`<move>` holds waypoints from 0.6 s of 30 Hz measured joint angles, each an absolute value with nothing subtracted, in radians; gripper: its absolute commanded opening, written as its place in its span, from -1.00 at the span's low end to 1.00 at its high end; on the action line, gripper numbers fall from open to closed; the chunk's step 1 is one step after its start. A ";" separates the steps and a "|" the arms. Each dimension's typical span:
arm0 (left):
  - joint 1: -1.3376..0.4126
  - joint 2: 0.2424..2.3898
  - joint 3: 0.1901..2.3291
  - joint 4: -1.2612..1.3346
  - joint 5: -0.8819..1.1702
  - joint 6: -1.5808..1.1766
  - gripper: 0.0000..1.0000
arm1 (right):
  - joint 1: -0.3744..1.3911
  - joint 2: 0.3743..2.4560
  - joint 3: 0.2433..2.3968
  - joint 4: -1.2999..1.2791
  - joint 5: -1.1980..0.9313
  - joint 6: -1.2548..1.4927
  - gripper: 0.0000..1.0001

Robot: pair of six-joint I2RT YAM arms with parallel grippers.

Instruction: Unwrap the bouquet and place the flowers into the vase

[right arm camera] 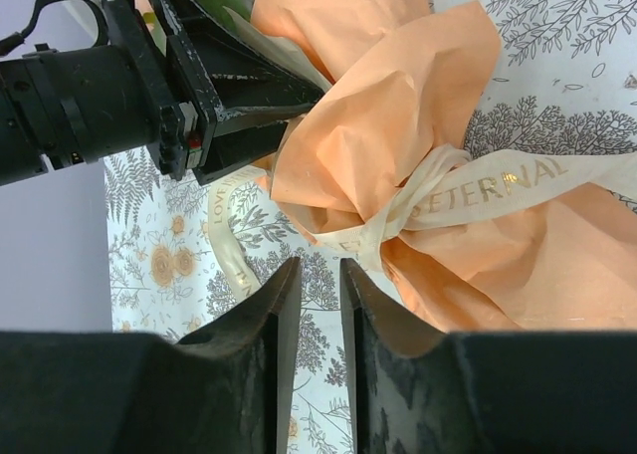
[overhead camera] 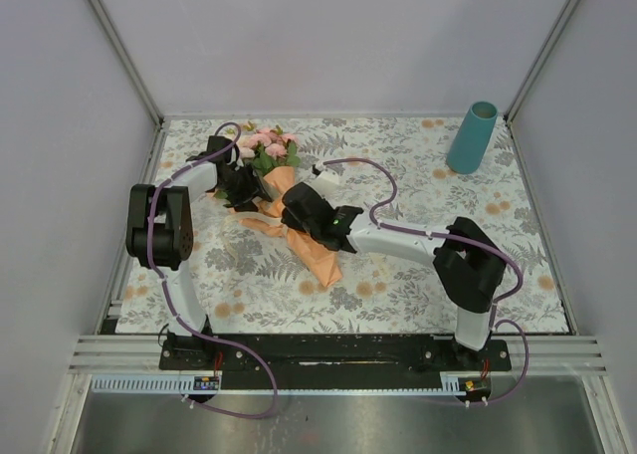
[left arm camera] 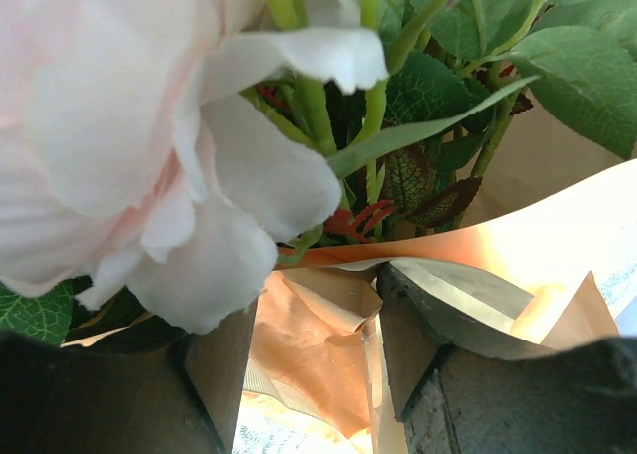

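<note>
We see the tabletop (overhead camera: 408,285), under a leaf-and-flower printed cloth, filling the middle of the top view. The bouquet (overhead camera: 280,181) lies on it in the upper left of centre. Its pink and cream heads point toward the top of the frame and its tan-orange paper trails down toward the centre. The vase (overhead camera: 472,135) stands in the upper right corner of the cloth, well apart from the bouquet, with nothing in it that we can see.

The left end effector (left arm camera: 317,305) grasps the bouquet at the paper's open collar. In the left wrist view we find paper against the inner faces of both fingers (left arm camera: 109,394). Above them, a large pale rose (left arm camera: 129,135) fills the upper left and green leaves (left arm camera: 577,66) the upper right.

The right end effector (right arm camera: 318,267) sits at the bottom centre of its own view, just short of the wrapped neck. Its jaws are released, slightly parted, with nothing between them.

A cream ribbon (right arm camera: 438,190) with gold lettering is knotted around the paper. One loose tail (right arm camera: 224,245) lies on the cloth just left of the right fingers.
</note>
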State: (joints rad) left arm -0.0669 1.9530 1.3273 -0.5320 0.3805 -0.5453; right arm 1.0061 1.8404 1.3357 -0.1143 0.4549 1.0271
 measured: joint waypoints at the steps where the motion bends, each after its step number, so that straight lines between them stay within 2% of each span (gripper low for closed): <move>1: -0.067 1.953 1.327 -0.532 0.380 -0.545 0.11 | 1.006 1.846 1.342 -0.119 0.455 1.031 -0.31; 18: -0.069 1.953 1.328 -0.531 0.379 -0.542 0.11 | 1.006 1.962 1.405 -0.182 0.453 1.060 -0.25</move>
State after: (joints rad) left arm -0.0692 1.9526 1.3277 -0.5312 0.3794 -0.5415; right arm 1.0061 1.9621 1.4048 -0.1818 0.4534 1.0595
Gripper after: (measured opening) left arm 0.551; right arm 0.350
